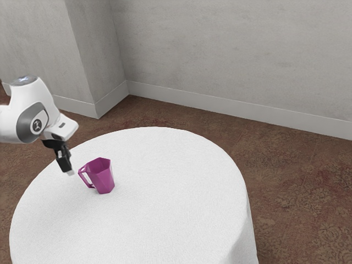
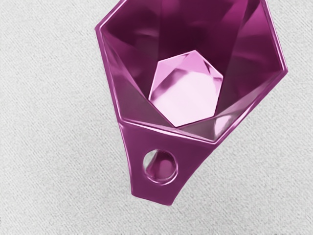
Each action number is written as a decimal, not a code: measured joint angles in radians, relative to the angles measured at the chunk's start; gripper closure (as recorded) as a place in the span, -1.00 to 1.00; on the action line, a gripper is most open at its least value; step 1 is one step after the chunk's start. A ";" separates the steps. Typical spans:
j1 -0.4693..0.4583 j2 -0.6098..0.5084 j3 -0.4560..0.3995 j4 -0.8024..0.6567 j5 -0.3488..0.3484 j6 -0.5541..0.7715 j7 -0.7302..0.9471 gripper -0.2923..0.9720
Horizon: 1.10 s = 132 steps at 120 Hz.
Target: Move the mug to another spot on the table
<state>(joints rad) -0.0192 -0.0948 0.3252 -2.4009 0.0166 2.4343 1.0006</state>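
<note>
A magenta faceted mug (image 1: pixel 99 174) stands upright on the round white table (image 1: pixel 165 209), toward the exterior view's left, with its handle (image 1: pixel 84 175) pointing at the arm. My gripper (image 1: pixel 68 168) hangs just beside that handle, on the side away from the mug's body, slightly above the tabletop and apart from the mug. In the wrist view I look down into the empty mug (image 2: pixel 188 88), and its handle (image 2: pixel 159 169) lies closest to my hand. Nothing is held.
The white cloth-covered table (image 2: pixel 44 122) stretches wide to the exterior view's right and front of the mug. Its rounded edge (image 1: pixel 242 187) drops to a brown patterned floor. Grey walls stand at the back.
</note>
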 joint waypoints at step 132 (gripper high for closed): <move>0.026 0.125 -0.042 0.009 -0.167 0.093 0.262 -0.43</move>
<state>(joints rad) 0.0071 0.0297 0.2831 -2.3918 -0.1501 2.5269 1.2631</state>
